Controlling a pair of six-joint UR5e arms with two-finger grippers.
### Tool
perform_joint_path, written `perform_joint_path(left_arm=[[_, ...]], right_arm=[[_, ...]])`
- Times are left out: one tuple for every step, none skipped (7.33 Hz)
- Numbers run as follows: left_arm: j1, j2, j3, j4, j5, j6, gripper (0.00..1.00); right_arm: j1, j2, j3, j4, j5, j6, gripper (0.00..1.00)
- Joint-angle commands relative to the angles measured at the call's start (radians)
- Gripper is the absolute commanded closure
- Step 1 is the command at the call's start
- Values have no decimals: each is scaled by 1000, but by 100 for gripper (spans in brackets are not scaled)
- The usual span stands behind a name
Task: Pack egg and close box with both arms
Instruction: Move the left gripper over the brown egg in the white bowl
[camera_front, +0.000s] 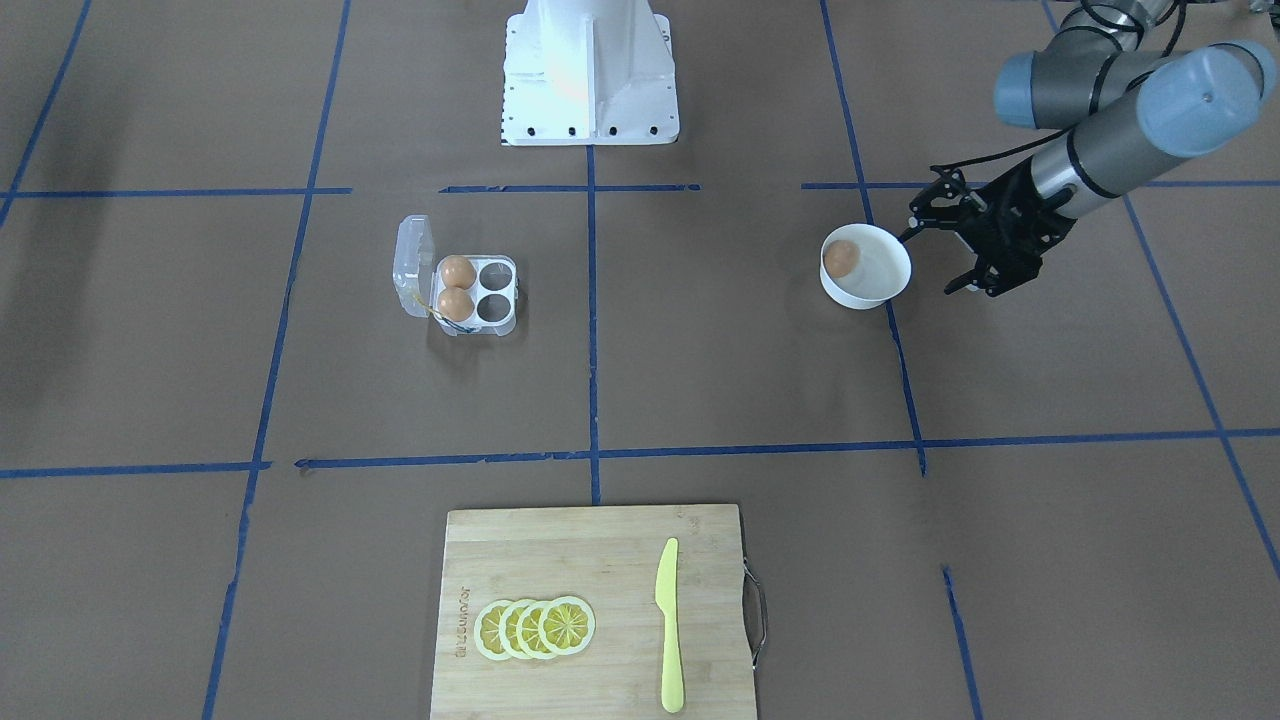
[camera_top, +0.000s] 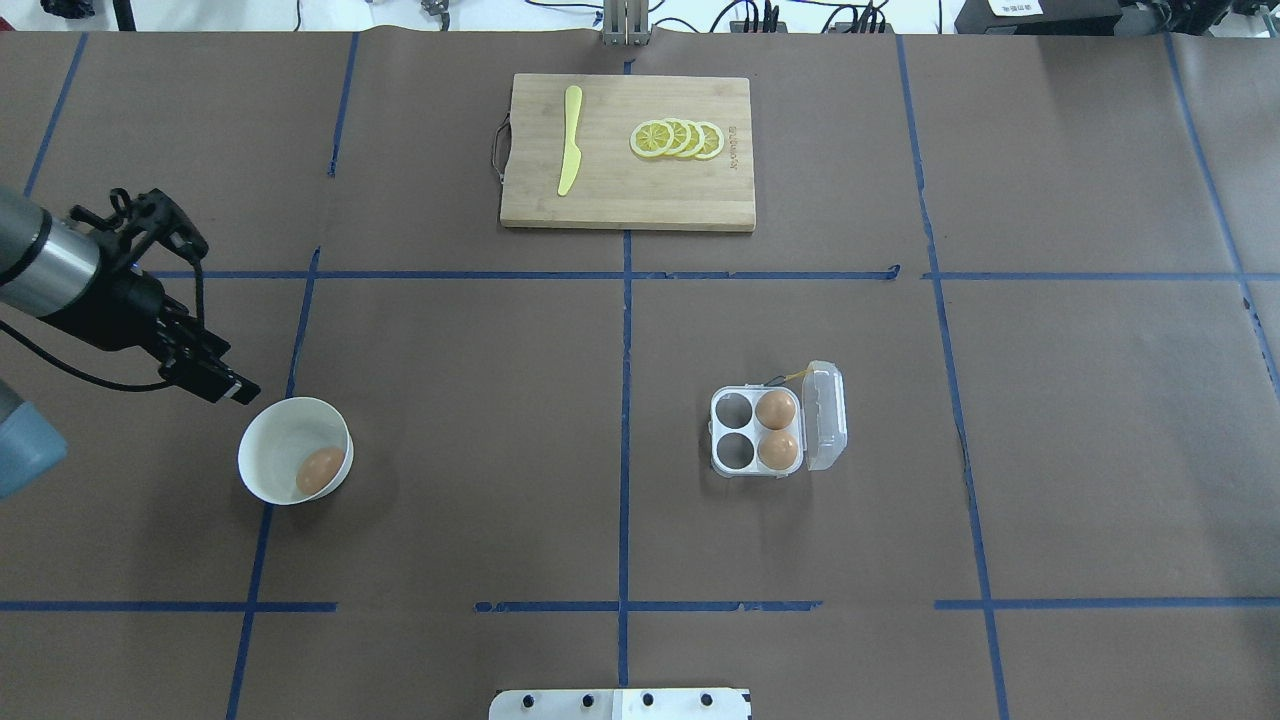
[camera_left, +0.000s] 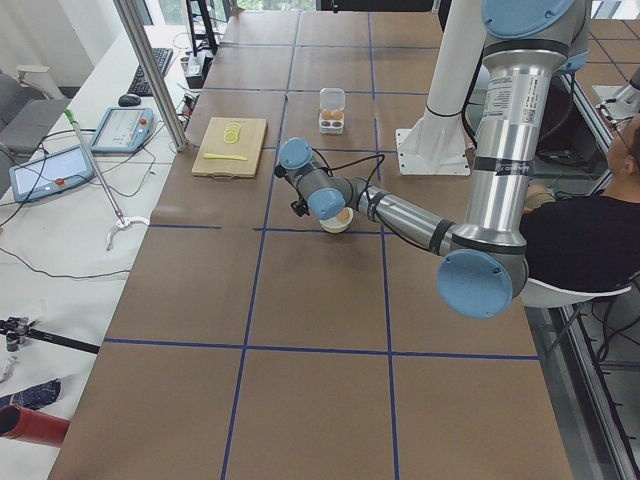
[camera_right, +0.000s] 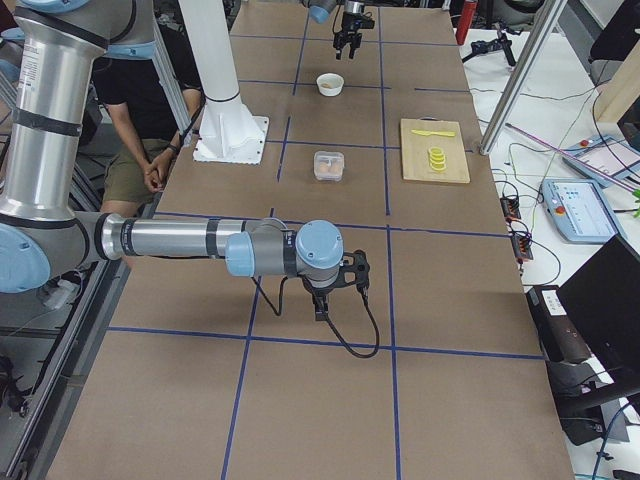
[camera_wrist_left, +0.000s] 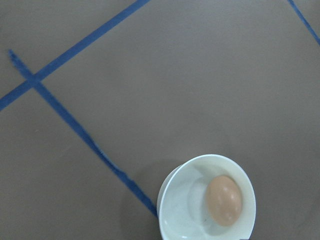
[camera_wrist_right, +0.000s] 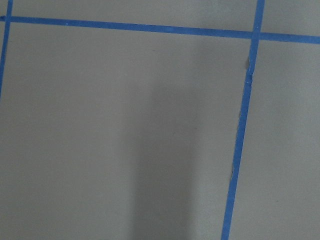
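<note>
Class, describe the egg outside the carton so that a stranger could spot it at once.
On the brown table, find the round white bowl beside the left arm's black gripper. The smooth orange-brown egg lies alone inside it; its two look-alikes sit in the clear plastic carton.

The right gripper (camera_right: 340, 285) is appearing only in a side view, its jaws too unclear to judge. The white bowl (camera_wrist_left: 182, 202), beside the left gripper (camera_front: 937, 258), is running off the wrist view's bottom edge.

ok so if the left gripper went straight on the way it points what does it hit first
Probably the near rim of the white bowl, before the egg inside. The left gripper is at an unclear height over that rim, so it might pass above.
</note>
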Motion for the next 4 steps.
perform_joint_path(left_arm=[[60, -37, 31, 1, 52, -7, 18], [65, -27, 30, 3, 44, -7, 21], [103, -23, 31, 4, 44, -25, 21], [120, -24, 31, 4, 44, -50, 22]], right_arm=[[-1, -1, -1, 3, 1, 4, 0], [-1, -1, -2, 1, 1, 4, 0], [-2, -1, -2, 3, 3, 4, 0], [-5, -1, -4, 3, 3, 4, 0]])
